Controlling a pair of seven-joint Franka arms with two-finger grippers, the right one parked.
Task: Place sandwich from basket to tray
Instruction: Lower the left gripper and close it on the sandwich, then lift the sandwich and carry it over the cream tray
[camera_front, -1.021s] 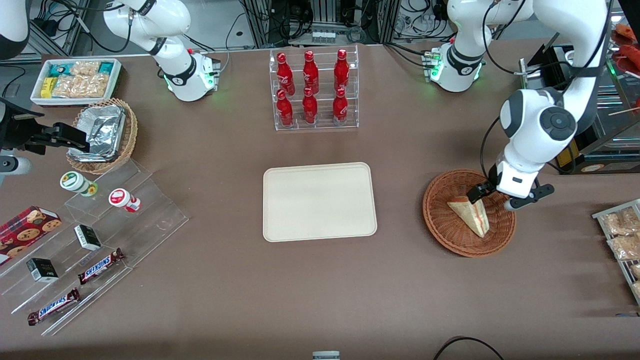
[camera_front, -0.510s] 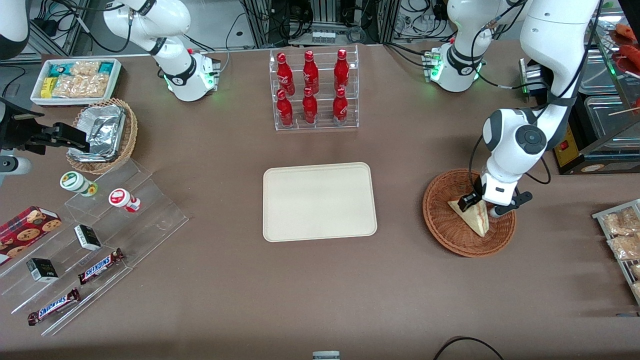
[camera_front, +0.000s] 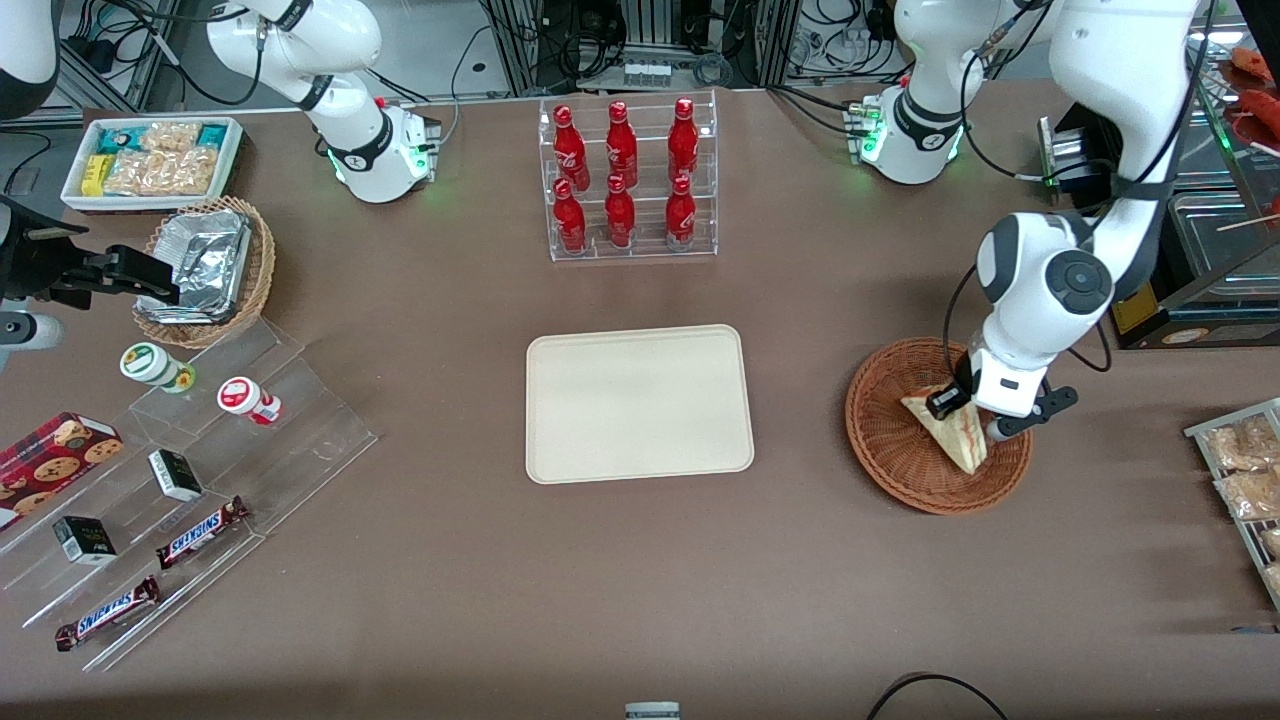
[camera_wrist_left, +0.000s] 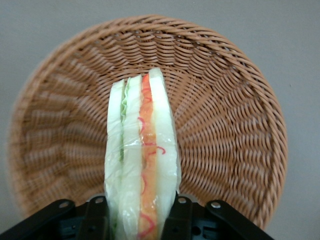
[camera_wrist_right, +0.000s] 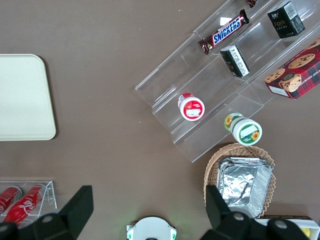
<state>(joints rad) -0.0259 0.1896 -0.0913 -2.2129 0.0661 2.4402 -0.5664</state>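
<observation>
Hand: the left arm's hand (camera_front: 968, 412) is just above the basket (camera_front: 885, 440), its two fingers (camera_wrist_left: 95, 215) clenched on the wide end of the sandwich (camera_front: 950, 428), one against each bread face.

Sandwich, place: in the basket, low over the weave; whether it touches the bottom I cannot tell. Its narrow end points toward the front camera.

Why held so: in the wrist view the sandwich (camera_wrist_left: 142, 160) stands on edge between the fingers. Pressing on the flat bread faces looks like the steadiest grip for a soft wedge, and it leaves the filling edge alone.

Sandwich, look: pale white bread in thin slices, with green, orange and red layers between; a clear film with a glossy sheen wraps it. It will likely give under pressure.

Basket: round, shallow, reddish-brown wicker (camera_wrist_left: 235, 125), toward the working arm's end of the table (camera_front: 640, 580).

Tray: cream, flat, low-rimmed (camera_front: 545, 400), bare, mid-table and well apart from the basket.

Step in hand: by my reading, the grasp is made and the lift comes next; the carry to the tray is not yet done.
</observation>
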